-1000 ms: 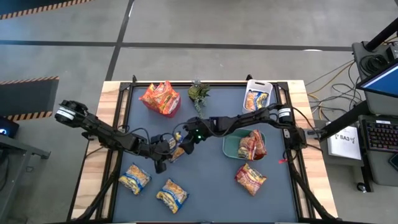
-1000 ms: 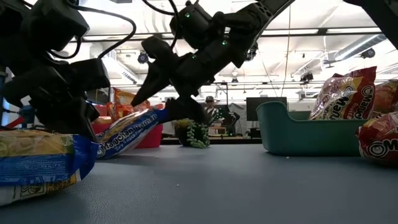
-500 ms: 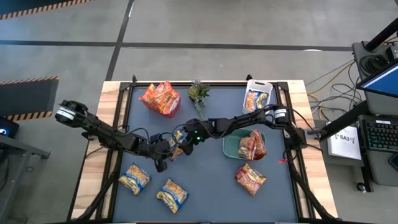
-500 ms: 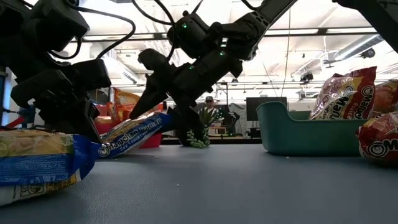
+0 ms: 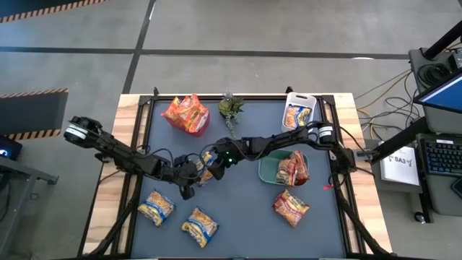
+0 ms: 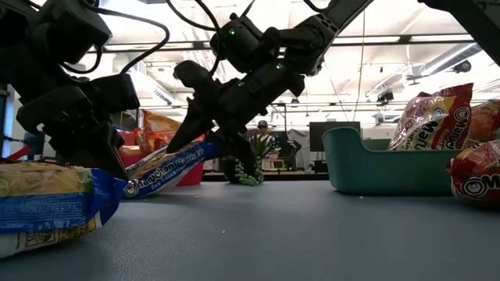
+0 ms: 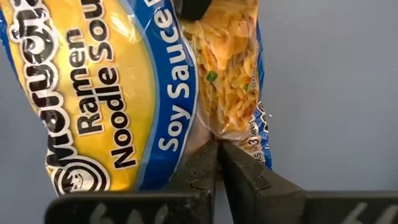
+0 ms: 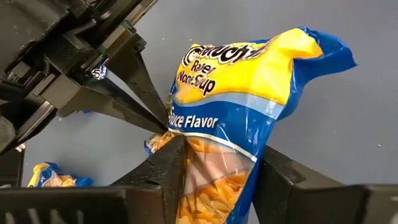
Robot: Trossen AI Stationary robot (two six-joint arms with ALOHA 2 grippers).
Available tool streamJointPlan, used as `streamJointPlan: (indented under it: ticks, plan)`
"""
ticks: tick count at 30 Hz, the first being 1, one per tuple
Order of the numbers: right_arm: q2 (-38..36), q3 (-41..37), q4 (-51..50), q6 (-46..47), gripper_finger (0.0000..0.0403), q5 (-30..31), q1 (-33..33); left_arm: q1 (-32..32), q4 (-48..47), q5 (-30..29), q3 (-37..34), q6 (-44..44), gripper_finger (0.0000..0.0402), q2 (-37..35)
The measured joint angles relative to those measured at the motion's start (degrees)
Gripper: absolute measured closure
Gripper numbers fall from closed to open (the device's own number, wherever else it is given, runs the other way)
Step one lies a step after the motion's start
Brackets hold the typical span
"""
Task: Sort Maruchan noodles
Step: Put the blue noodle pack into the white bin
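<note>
Both grippers are on the same yellow-and-blue packet point(image 5: 205, 167) near the middle of the tabletop. Left gripper point(image 5: 193, 175) has its two fingers pinched together on the edge seam of the packet; in the left wrist view point(image 7: 219, 163) the tips meet on the crimped end with no gap. Right gripper point(image 5: 210, 160) straddles the other end, one finger point(image 8: 163, 168) on each side of the bag, so it's grasping the packet too, jaws only as wide as the bag.

Pose-wise, the left arm runs in low from the left edge, stretched out almost flat across the mat. The right arm reaches from the right edge, passing over the green bin point(image 5: 268, 170), wrist angled down at the packet.

From the low view the packet point(image 6: 168, 173) is tilted, one end near the mat by the left gripper point(image 6: 101, 156), the other end raised under the right gripper point(image 6: 226, 144). Its long axis runs between the two grippers.

Other noodle packets: two yellow ones point(image 5: 156, 206) towards the front-left corner, an orange pile point(image 5: 186, 113) at the back edge, red ones point(image 5: 292, 167) in the bin.
</note>
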Motion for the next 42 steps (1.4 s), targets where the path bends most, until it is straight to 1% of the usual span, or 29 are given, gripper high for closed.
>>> streamJointPlan:
  ticks: [3, 8, 11, 15, 19, 21, 24, 28, 32, 36, 39, 42]
  plan:
    - [0.0, 0.0, 0.0, -0.2, 0.0274, -0.7, -0.1, 0.0, 0.1, 0.1, 0.0, 0.8, 0.0371, -0.2]
    - [-0.6, 0.0, -0.6, -1.5, 0.0277, -1.1, 0.0, -0.2, -1.6, 0.5, 1.3, 2.9, 0.0342, -1.5]
    - [-1.3, 0.0, -1.0, -2.6, 0.0278, -1.3, 0.0, -0.2, -5.0, 0.4, 3.3, 5.2, 0.0335, -3.3]
    - [-2.3, 0.0, -1.9, -3.4, 0.0279, -1.3, -0.1, -0.3, -12.0, -0.4, 6.4, 8.5, 0.0333, -5.8]
    - [-2.4, 0.0, -2.4, -3.7, 0.0280, -1.2, -0.1, -0.4, -17.9, -3.2, 9.7, 12.5, 0.0333, -8.8]
    - [-2.5, 0.0, -2.4, -3.9, 0.0281, -1.2, -0.1, -0.4, -19.5, -5.8, 11.1, 16.2, 0.0333, -10.5]
    - [-2.5, 0.0, -2.1, -4.1, 0.0281, -1.2, -0.1, -0.4, -19.4, -10.2, 13.6, 23.0, 0.0333, -13.5]
    - [-2.7, 0.0, -1.6, -4.4, 0.0287, -1.0, -0.4, -0.4, -19.0, -18.8, 18.2, 32.0, 0.0333, -16.8]
    - [-3.3, 0.0, -1.1, -5.0, 0.0304, -1.0, -0.5, -0.4, -19.0, -26.8, 22.7, 38.6, 0.0333, -18.8]
    - [-4.1, 0.0, -1.4, -5.8, 0.0309, -1.0, -0.5, -0.4, -19.1, -31.2, 25.1, 41.8, 0.0333, -19.9]
    - [-5.5, 0.0, -2.3, -6.5, 0.0310, -1.0, -0.5, -0.4, -19.3, -35.3, 25.3, 42.1, 0.0333, -20.6]
    - [-8.2, 0.0, -5.4, -7.8, 0.0310, -1.0, -0.9, -0.4, -21.2, -39.0, 25.1, 40.9, 0.0333, -21.0]
